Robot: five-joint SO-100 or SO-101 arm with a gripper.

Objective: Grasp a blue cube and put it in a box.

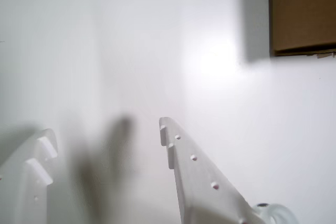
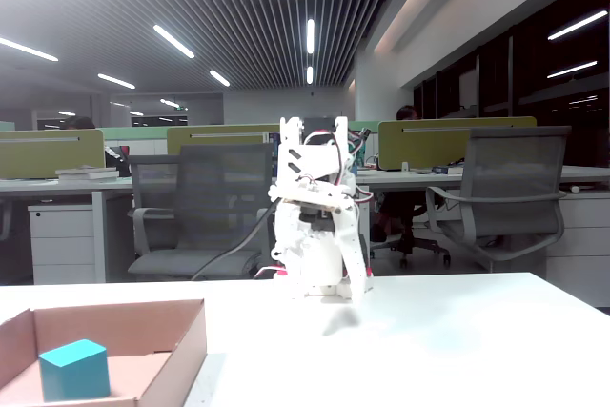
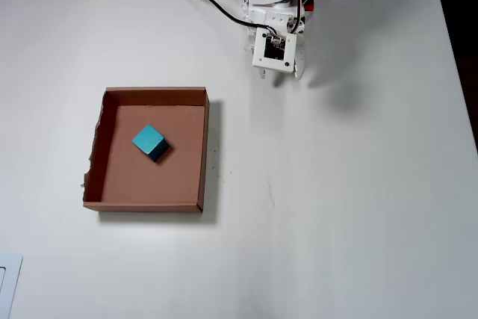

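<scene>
Blue cube (image 3: 149, 142): sits inside the box, on its floor, near the middle in the overhead view, clear of every wall; turned a little askew to the walls.
Box (image 3: 203, 147): shallow cardboard tray on the white counter (image 3: 336, 207), left of the arm in the overhead view; near-left corner in the fixed view, where the cube shows against its near wall.
Tool (image 1: 105, 142): released, two white fingers spread with only bare counter between them in the wrist view; nothing held.
Arm: folded back at the far edge of the counter, well apart from the box.
Task state: by how things lie, the cube is already in the box and the job looks done.
Cube handling: looks solid, stiff and light; plain matte faces should give fair friction and no crushing risk.
Where to hold: two opposite flat side faces, fingers squared to them; since it sits askew, the wrist would need turning to match.
Risk: a corner-on pinch could make it twist out.
</scene>
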